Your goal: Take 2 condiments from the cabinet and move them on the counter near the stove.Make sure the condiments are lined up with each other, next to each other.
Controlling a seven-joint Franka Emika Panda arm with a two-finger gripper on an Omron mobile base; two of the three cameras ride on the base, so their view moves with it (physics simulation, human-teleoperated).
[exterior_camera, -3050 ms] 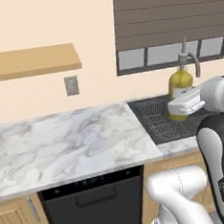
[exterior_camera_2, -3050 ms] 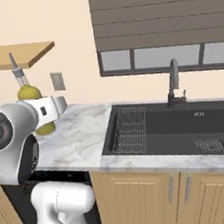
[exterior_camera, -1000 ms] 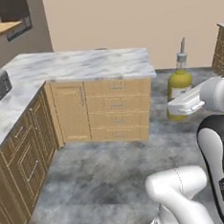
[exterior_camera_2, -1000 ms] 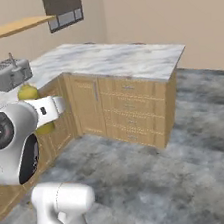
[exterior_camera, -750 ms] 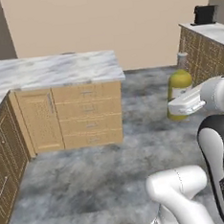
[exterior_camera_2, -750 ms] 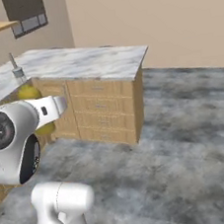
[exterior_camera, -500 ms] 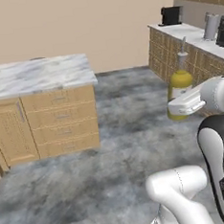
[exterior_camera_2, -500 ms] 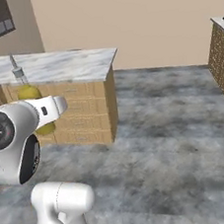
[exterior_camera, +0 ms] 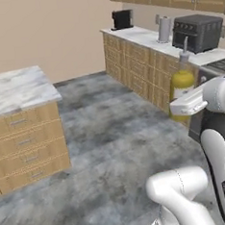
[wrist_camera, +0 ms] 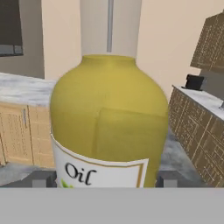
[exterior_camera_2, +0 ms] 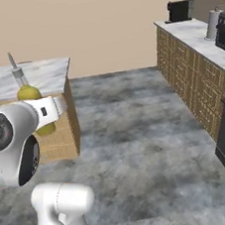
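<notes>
Two-finger gripper [wrist_camera: 106,181] clamped on the bright yellow pourer-topped bottle with a white "Oil" label [exterior_camera: 182,86], dark finger tips pressed against both sides of its lower body. Held upright in mid-air over the mottled grey floor [exterior_camera: 111,129], well apart from any worktop. To the left, a white marble counter over light-wood drawers [exterior_camera: 16,89]. Far right, a long marble counter [exterior_camera: 144,36] carrying a black coffee maker [exterior_camera: 121,19], a grey cylinder [exterior_camera: 164,29] and a dark toaster oven [exterior_camera: 197,31].
</notes>
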